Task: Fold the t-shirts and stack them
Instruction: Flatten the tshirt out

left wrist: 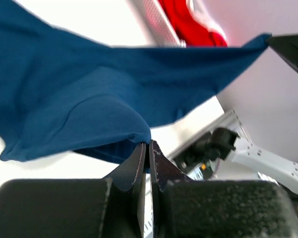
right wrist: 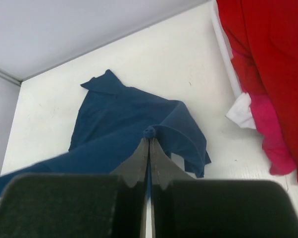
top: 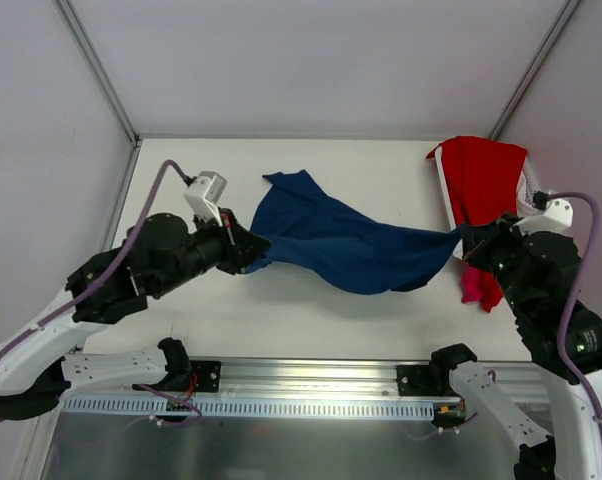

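Note:
The navy t-shirt (top: 341,243) hangs stretched above the table between both grippers; no chest print shows. My left gripper (top: 249,247) is shut on its left end; in the left wrist view the jaws (left wrist: 148,145) pinch the cloth edge (left wrist: 89,94). My right gripper (top: 468,238) is shut on its right end; in the right wrist view a small bunch of navy cloth (right wrist: 149,131) sticks out above the closed tips (right wrist: 149,141). The red t-shirt (top: 486,180) lies draped over the white basket (top: 445,195) at the far right. The pink t-shirt (top: 477,287) hangs down beneath it.
The white basket's rim (right wrist: 223,49) stands at the table's right edge, with a white cloth scrap (right wrist: 240,111) beside the pink shirt (right wrist: 270,134). The table's metal front rail (top: 301,380) runs across the near edge. Walls close in the back and both sides.

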Robot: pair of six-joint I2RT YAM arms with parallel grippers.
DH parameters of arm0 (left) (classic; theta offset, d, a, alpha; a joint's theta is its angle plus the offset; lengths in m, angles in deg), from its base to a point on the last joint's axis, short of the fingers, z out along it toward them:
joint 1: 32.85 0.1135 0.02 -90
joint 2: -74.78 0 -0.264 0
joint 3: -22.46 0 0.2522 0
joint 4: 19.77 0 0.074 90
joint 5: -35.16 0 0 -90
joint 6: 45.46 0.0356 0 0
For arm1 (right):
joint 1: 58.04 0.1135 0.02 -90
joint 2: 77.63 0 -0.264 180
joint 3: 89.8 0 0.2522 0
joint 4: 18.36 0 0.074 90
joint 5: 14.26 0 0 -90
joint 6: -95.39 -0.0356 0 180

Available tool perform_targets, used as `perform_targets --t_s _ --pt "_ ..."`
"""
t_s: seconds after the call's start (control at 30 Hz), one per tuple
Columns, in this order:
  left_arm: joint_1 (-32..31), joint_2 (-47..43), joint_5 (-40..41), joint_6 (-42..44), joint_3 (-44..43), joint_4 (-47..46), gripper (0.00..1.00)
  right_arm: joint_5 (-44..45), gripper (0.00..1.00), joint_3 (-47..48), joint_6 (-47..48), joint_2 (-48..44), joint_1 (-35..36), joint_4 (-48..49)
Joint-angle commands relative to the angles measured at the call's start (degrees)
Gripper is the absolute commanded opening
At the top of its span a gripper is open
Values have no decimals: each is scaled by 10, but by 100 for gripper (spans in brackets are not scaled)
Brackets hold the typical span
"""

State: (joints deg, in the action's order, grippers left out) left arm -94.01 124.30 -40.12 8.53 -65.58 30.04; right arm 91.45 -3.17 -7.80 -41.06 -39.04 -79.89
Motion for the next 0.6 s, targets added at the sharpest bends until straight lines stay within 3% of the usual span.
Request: perform_targets --t_s 0.0,0.23,0.57 --pt "-4 -4 65 87 -75 53 0 -44 1 49 56 11 2 2" --pt "-4 -26 95 160 -217 70 0 -96 0 102 146 -35 2 58" --pt "-4 -49 -118 261 -368 61 0 -204 1 225 213 -66 13 99"
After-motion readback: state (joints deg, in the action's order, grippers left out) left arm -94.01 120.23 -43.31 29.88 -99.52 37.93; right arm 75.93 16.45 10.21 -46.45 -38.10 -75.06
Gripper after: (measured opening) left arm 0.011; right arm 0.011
